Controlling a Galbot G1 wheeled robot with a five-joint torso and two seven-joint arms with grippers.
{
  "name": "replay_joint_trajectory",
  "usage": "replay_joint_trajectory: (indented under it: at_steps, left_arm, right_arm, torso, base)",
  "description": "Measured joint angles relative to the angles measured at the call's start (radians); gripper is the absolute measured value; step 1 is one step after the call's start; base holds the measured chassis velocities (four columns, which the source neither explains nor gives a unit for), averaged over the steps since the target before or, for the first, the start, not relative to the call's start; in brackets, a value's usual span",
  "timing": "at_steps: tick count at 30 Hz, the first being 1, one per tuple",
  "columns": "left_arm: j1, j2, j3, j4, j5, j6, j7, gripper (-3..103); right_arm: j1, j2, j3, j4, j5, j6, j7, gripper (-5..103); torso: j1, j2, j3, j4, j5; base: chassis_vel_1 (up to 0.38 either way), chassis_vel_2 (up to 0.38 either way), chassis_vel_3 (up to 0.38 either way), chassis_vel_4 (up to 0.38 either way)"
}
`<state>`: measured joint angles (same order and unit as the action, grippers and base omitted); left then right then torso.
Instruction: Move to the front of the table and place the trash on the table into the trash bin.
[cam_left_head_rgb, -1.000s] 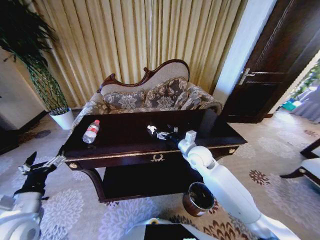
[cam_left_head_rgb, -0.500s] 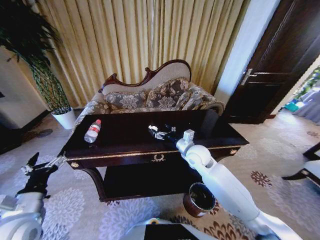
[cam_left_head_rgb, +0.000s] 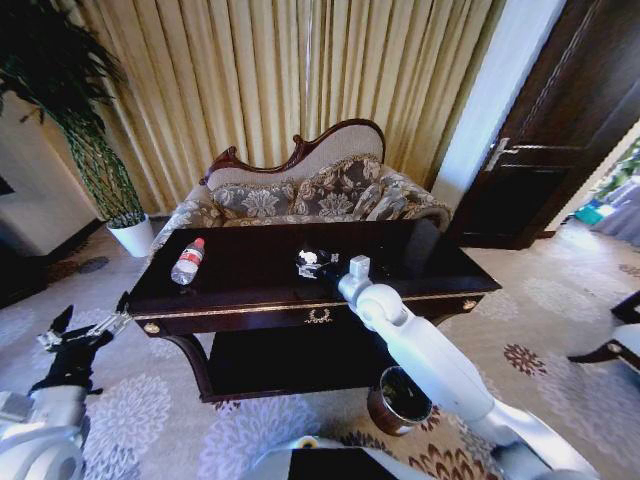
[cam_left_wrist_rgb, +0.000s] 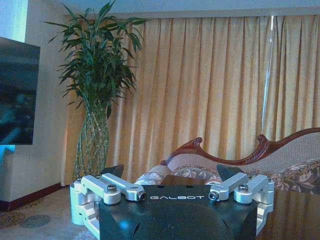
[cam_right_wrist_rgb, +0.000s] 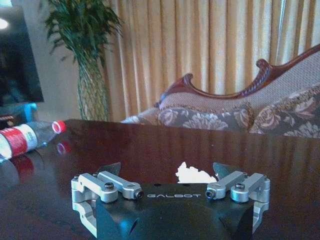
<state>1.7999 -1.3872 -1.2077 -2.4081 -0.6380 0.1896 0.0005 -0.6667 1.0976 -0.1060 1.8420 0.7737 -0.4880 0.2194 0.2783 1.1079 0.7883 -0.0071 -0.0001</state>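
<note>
Bin (cam_left_head_rgb: 400, 398): on the floor by the counter (cam_left_head_rgb: 250, 290), dark inside
Right gripper (cam_right_wrist_rgb: 176, 170): open over the counter, paper wad (cam_right_wrist_rgb: 192, 174) between its fingers
Left gripper (cam_left_head_rgb: 80, 334): open, beside the counter
Bottle (cam_left_head_rgb: 186, 262): lying on the counter

The table (cam_left_head_rgb: 250, 275) is dark, glossy wood with gold metal trim. The bottle (cam_left_head_rgb: 186, 262) is clear, smooth plastic; the white wad (cam_right_wrist_rgb: 194, 175) is crumpled paper. The right gripper (cam_right_wrist_rgb: 170, 172) has matt black casing and bare metal links.
</note>
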Motion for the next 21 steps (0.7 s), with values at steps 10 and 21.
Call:
replay_joint_trajectory:
  at_steps: [10,21]
  left_arm:
    - [-0.005,-0.008,-0.001,0.005,0.009,0.006,-0.003,100]
    - [-0.007,-0.008,-0.006,0.010,0.005,0.006,-0.003,100]
  right_arm:
    - [0.092,0.032,-0.048,-0.035,0.090,-0.096,0.162,100]
    - [0.122,0.082,-0.070,-0.088,0.174,-0.125,0.242,100]
  torso:
    - [0.000,0.000,0.000,0.0000,0.0000]
    - [0.000,0.000,0.000,0.0000,0.0000]
  base:
    - [0.000,0.000,0.000,0.000]
    - [0.000,0.000,0.000,0.000]
